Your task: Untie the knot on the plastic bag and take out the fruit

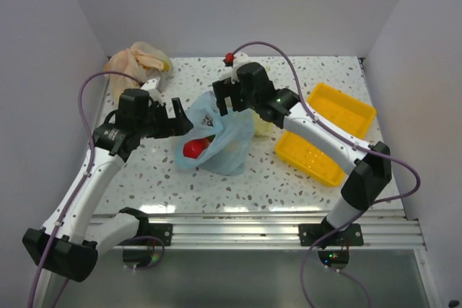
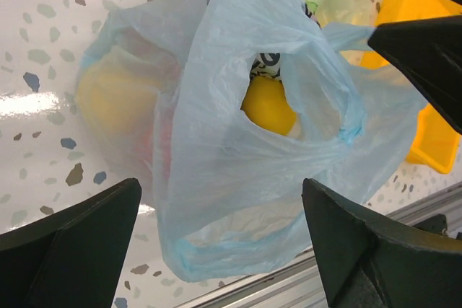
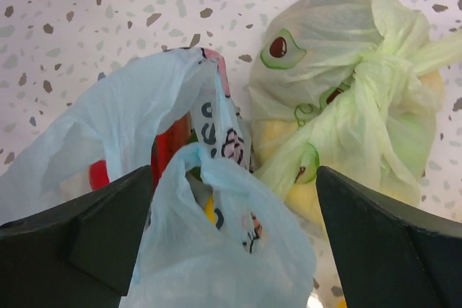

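The light blue plastic bag [image 1: 225, 142] lies mid-table with its mouth loose. No tied knot shows; its handles [image 2: 317, 84] hang as slack loops. Inside the bag I see a red fruit [image 1: 193, 149] and a yellow fruit [image 2: 267, 104]. My left gripper [image 1: 184, 119] is open at the bag's left side, and its spread fingers [image 2: 79, 250] are empty. Above the bag's far edge my right gripper [image 1: 222, 100] is also open. Its fingers [image 3: 390, 243] stand wide on either side of a blue handle [image 3: 216, 250] with the printed patch [image 3: 232, 146].
A knotted pale green bag [image 3: 346, 84] sits just right of the blue bag, under the right arm. An orange bag [image 1: 137, 63] lies at the back left. One yellow tray is on the right. The metal rail [image 1: 253, 232] runs along the near edge.
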You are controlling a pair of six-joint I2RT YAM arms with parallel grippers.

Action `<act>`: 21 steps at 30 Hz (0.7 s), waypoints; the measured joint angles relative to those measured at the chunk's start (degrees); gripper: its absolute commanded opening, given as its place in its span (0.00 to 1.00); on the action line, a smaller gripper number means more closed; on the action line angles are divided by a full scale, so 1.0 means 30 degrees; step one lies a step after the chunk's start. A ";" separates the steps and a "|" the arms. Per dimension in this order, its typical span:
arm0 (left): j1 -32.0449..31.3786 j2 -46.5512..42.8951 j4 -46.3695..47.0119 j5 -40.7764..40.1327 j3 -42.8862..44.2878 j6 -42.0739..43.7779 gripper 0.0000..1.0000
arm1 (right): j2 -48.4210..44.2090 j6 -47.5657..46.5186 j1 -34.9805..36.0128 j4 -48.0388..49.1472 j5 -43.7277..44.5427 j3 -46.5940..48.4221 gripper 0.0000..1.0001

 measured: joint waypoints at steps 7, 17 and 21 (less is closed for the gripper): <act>-0.3869 0.2769 0.0233 -0.3213 0.1158 0.0612 1.00 | -0.1843 0.1421 0.0386 -0.0889 0.1166 -0.2324 0.99; -0.5304 0.5581 0.1683 -0.8087 0.0882 0.0525 1.00 | -0.2011 0.3512 0.1683 -0.1836 0.2514 -0.5064 0.91; -0.5340 0.6645 0.2616 -1.0222 -0.0080 -0.0095 0.92 | -0.3009 0.4116 0.2113 -0.1792 0.2798 -0.6994 0.78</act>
